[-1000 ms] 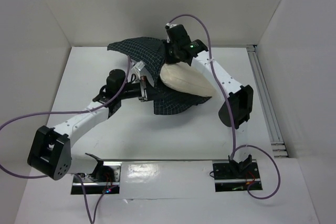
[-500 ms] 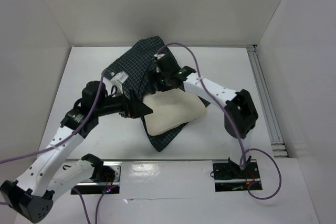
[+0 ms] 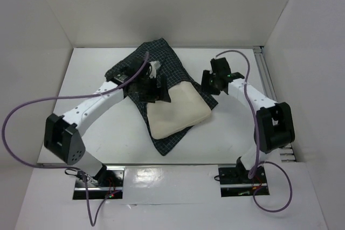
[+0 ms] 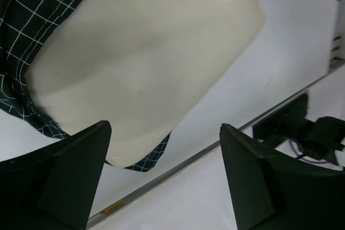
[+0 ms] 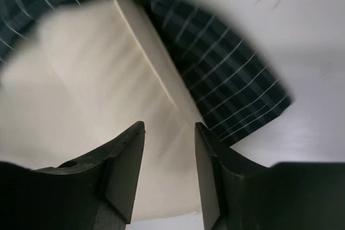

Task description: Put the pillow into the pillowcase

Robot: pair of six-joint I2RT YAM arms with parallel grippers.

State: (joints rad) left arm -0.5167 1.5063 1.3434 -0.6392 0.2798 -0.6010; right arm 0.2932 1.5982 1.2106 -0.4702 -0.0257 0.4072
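Lying on pillowcase (image 3: pixel 161 57): pillow (image 3: pixel 180 109), mostly uncovered (far end hidden)
left gripper (image 4: pixel 163 127): wide open, empty
right gripper (image 5: pixel 170 126): jaws apart, empty

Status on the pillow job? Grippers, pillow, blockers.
Left gripper open, empty, over the pillow. Right gripper open, empty. Pillow mostly uncovered, lying on the pillowcase. Nothing in the way.

White tabletop (image 3: pixel 215 133) within plain white walls (image 3: pixel 178 9), aluminium rail (image 3: pixel 273 106) along the right edge.
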